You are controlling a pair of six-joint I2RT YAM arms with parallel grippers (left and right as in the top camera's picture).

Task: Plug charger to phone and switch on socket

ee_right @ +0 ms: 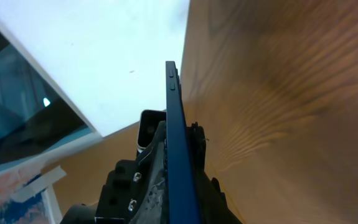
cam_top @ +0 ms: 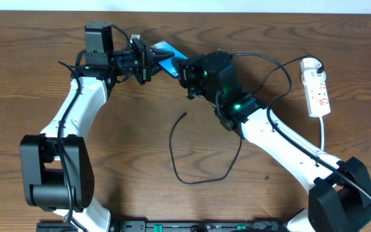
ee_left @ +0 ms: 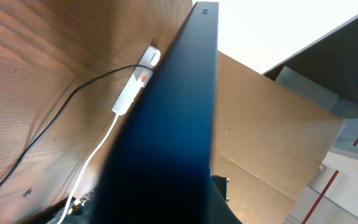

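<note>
The phone point(cam_top: 166, 57), blue-screened, is held off the table at the back centre between both grippers. My left gripper point(cam_top: 151, 62) is shut on its left end. My right gripper point(cam_top: 184, 69) is shut on its right end. In the left wrist view the phone point(ee_left: 172, 137) fills the middle and hides the fingers. In the right wrist view the phone point(ee_right: 177, 149) is edge-on, clamped between the fingers point(ee_right: 174, 127). The charger point(cam_top: 184, 177) lies looped on the table, its plug tip point(cam_top: 184, 115) free. The socket point(cam_top: 317, 87) lies at the far right; it also shows in the left wrist view point(ee_left: 134, 84).
The socket's thick white cord point(cam_top: 324, 135) runs toward the front right under my right arm. The black cable arcs from the socket's round end behind my right gripper. The wooden table point(cam_top: 108, 161) is otherwise bare.
</note>
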